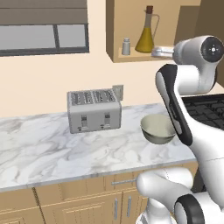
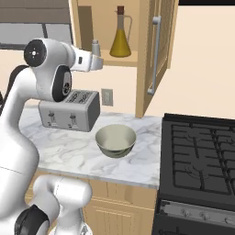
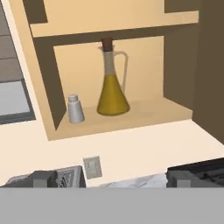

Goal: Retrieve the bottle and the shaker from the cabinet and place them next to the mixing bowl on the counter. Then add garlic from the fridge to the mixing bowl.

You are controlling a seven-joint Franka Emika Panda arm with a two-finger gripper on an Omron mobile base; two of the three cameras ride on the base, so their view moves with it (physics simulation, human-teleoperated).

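Simulated kitchen with a cream wall and a long marble counter (image 1: pixel 52 148) over light wood base cabinets. On the counter, near the wall: a grey four-slot toaster (image 1: pixel 94 110); to its right, well apart from it, the round grey-green mixing bowl (image 1: pixel 158 129), upright, pale inside. Right of the counter, a black stove (image 2: pixel 202 156).

Above, on the wall, the tan cabinet (image 2: pixel 144 64) with its door swung open. On its shelf, upright: the bottle (image 3: pixel 112 81), yellow oil in its lower part, long thin neck, reddish-brown stopper, thin handle on the side. Left of the bottle, near but not touching: the small grey shaker (image 3: pixel 75 109) with lighter cap, much shorter.

Raised in front of the open cabinet, at about shelf height and apart from both things: the gripper (image 3: pixel 113 178), fingers spread wide with nothing between them. Facing the shelf, with the bottle about in the middle of the hand view. White outlet plate (image 3: pixel 92 167) on the wall below the cabinet.
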